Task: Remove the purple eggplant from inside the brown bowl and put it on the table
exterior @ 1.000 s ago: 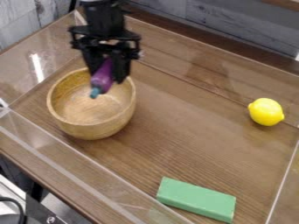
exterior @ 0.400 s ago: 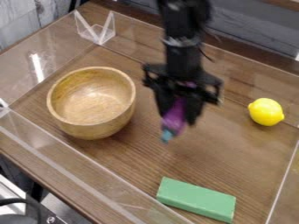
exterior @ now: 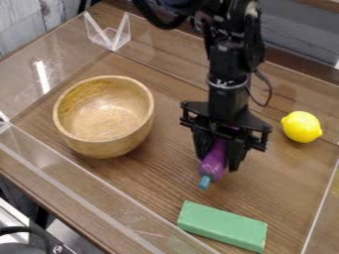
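Dark wood-grain table [exterior: 119, 184] with clear low walls, bearing the brown bowl [exterior: 103, 116] at left, hollow bare. Right of the bowl, black gripper [exterior: 219, 162] pointing down, jaws clamped on the purple eggplant [exterior: 212, 164], teal stem tip lowest, at or just above the tabletop. Green block [exterior: 223, 225] near the front edge; yellow lemon [exterior: 302, 127] far right.

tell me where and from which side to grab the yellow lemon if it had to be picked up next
Probably from straight above, across the short middle of the yellow lemon. It lies on the table, its long axis running roughly left to right in the picture, so the rounded middle is the narrowest span. It is free on all sides; the gripper is shut on the purple eggplant.
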You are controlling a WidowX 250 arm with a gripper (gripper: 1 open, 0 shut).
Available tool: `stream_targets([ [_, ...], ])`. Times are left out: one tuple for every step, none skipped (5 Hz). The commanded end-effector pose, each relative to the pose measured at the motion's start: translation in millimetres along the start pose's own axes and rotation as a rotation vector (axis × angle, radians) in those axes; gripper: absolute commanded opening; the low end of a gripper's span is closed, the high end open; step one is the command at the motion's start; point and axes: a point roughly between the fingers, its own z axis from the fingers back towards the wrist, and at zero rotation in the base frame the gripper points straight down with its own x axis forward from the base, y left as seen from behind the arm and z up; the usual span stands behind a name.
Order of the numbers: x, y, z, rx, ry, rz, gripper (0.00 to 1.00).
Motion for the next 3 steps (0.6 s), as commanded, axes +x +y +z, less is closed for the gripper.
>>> stream_targets([
  [16.8, 0.8, 11.5, -0.017, -0.056, 0.004, 0.00],
  [21.7, 3.4, 10.7, -0.019, -0.061, 0.010, 0.00],
  [25.5, 6.1, 8.2, -0.020, -0.061, 0.015, 0.00],
])
